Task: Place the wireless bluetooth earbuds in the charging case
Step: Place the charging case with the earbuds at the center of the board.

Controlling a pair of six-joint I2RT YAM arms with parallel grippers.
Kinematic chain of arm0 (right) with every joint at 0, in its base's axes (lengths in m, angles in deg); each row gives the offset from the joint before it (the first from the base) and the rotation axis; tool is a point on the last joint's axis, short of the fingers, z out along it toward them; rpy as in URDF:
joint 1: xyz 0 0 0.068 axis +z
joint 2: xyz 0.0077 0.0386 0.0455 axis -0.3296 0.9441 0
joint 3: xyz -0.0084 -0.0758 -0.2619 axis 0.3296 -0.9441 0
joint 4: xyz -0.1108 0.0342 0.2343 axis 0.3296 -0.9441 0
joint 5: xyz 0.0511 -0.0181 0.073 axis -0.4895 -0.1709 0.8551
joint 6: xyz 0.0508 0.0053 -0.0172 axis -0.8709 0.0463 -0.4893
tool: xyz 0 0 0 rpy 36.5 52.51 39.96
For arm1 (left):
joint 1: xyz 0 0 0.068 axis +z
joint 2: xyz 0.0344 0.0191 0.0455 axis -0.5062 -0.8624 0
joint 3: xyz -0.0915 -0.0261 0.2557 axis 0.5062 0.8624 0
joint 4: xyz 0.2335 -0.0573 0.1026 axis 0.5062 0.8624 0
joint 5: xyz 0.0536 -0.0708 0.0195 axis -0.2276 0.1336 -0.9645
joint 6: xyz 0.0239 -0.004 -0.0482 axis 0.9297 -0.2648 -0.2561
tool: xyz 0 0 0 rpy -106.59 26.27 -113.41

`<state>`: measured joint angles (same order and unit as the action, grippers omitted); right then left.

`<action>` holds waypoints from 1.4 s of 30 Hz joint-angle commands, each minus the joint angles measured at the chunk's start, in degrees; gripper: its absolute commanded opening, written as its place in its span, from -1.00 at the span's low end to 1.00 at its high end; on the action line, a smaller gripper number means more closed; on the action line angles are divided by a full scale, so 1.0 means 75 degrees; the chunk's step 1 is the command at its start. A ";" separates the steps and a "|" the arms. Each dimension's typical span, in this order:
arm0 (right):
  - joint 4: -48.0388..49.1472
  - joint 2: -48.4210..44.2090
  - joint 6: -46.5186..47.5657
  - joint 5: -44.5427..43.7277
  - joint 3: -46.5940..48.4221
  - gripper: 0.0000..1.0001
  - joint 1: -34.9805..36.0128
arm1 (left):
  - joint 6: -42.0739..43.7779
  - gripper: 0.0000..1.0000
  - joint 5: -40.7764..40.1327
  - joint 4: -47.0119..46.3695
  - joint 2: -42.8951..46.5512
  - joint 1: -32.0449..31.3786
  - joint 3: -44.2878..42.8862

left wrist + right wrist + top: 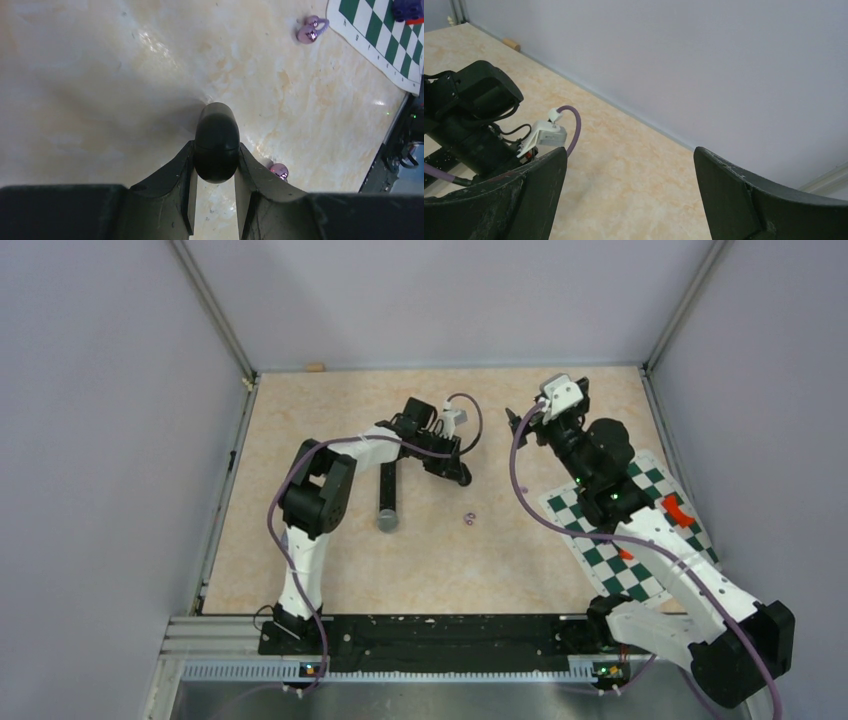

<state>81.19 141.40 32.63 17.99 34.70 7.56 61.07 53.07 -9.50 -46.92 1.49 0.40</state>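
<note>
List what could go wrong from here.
The left claw pinches the smooth, rounded case near one end only, so the case might slip or twist. A purple earbud lies on the table close beside that claw and could get knocked away if the claw comes down or swings.

Beige marbled table (400,570). Black microphone (387,495) with a grey head lies left of centre. Green-white checkered mat (590,540) lies skewed on the right side, with a red piece (678,508) and a blue brick (407,9) on it. Small wooden block (315,367) sits against the far wall (450,300).
</note>
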 commanded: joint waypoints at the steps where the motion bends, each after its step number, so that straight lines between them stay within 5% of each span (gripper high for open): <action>1: 0.0366 0.0040 -0.0108 -0.0153 -0.0039 0.92 -0.0102 | -0.0556 -0.64 -0.0437 0.0010 -0.0095 0.0083 -0.0613; 19: 0.0302 -0.0014 -0.0178 -0.0179 0.0001 0.92 -0.0110 | -0.0466 0.97 -0.0845 -0.0014 0.0303 0.0225 -0.0432; 27: 0.0288 -0.0015 -0.0164 -0.0193 0.0001 0.97 -0.0113 | 0.0315 0.98 -0.1010 -0.0084 0.1752 0.0566 0.0097; 32: 0.0364 0.0021 0.0188 -0.0211 -0.0067 0.98 -0.0113 | 0.1809 0.97 -0.0993 0.0208 0.3292 0.0742 0.0765; 37: 0.0116 -0.0030 0.0341 -0.0169 0.0083 0.98 -0.0170 | 0.3682 0.97 -0.1887 0.1175 0.4967 0.0740 0.1875; 42: -0.0914 0.0087 0.0542 -0.0186 0.0799 0.98 -0.0450 | 0.4273 0.97 -0.2787 0.1554 0.6620 0.0840 0.3290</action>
<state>79.70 141.62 34.97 17.22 34.57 6.54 85.55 39.15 -2.81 -4.32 7.19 17.74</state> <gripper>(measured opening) 0.987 0.986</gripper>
